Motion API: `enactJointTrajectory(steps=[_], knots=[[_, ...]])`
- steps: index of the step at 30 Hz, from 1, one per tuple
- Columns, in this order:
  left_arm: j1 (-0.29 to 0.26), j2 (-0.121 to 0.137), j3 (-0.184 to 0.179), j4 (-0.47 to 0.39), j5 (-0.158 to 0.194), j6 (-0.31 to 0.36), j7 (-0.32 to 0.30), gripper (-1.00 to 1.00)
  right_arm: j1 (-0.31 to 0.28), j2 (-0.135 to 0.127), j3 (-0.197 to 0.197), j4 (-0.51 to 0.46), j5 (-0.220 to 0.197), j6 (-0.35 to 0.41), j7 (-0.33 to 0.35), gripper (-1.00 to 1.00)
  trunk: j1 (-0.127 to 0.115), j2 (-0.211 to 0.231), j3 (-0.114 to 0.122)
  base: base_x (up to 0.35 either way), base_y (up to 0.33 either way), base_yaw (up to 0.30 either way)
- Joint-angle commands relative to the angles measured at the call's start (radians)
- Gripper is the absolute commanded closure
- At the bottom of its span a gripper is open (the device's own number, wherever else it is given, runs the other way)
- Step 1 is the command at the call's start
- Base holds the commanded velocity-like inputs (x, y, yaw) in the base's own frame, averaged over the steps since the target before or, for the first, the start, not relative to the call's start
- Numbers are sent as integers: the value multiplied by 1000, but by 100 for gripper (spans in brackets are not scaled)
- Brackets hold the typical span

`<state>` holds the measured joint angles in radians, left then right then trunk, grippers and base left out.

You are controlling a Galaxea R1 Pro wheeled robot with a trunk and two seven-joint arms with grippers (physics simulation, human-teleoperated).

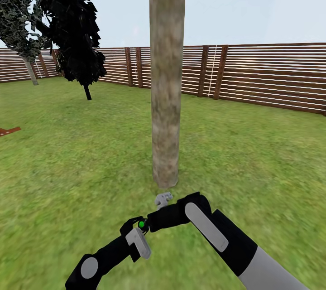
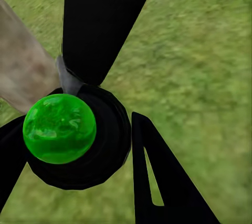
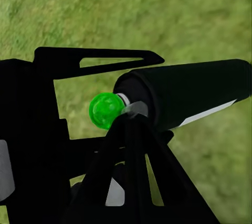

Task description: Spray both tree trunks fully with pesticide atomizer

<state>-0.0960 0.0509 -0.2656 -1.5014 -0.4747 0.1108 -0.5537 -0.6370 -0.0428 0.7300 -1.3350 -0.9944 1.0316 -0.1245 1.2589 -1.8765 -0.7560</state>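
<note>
A thick grey-brown tree trunk (image 1: 166,99) stands straight ahead on the grass, close to both arms. My left gripper (image 1: 137,226) is shut on the dark pesticide atomizer (image 3: 189,90), whose pale stripe shows in the right wrist view. In the left wrist view the atomizer (image 2: 100,145) sits end-on between the left fingers (image 2: 157,182), with the trunk (image 2: 21,72) behind. A green ball (image 3: 106,109) glows at the atomizer's near end. My right gripper (image 3: 134,121) is shut, its tips touching the atomizer beside that ball. A second tree (image 1: 31,72) stands far left. Pesticide is out of view.
A slatted wooden fence (image 1: 262,72) runs across the back of the lawn. A dark bush on a thin stem (image 1: 83,68) stands at the back left. A reddish-brown board (image 1: 9,130) lies at the left edge. Open grass (image 1: 253,154) surrounds the trunk.
</note>
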Motion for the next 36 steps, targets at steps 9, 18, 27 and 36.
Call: enactJointTrajectory(steps=[9,18,27,36], knots=[[-1,2,1,1,-3,4,-1,100,-1,-5,-1,-14,-8,1,-10,100,0,0,-1,0,0,0],[-2,6,9,5,-1,4,-2,100,-1,-6,-5,-24,-7,1,-11,100,0,0,-1,0,0,0],[-4,6,11,12,-1,3,-3,100,-1,-15,-18,-48,-7,2,-13,100,0,0,-1,0,0,0],[-5,6,12,17,-1,1,-2,100,-2,-17,-25,-79,-6,7,-16,100,0,0,-1,0,0,0]])
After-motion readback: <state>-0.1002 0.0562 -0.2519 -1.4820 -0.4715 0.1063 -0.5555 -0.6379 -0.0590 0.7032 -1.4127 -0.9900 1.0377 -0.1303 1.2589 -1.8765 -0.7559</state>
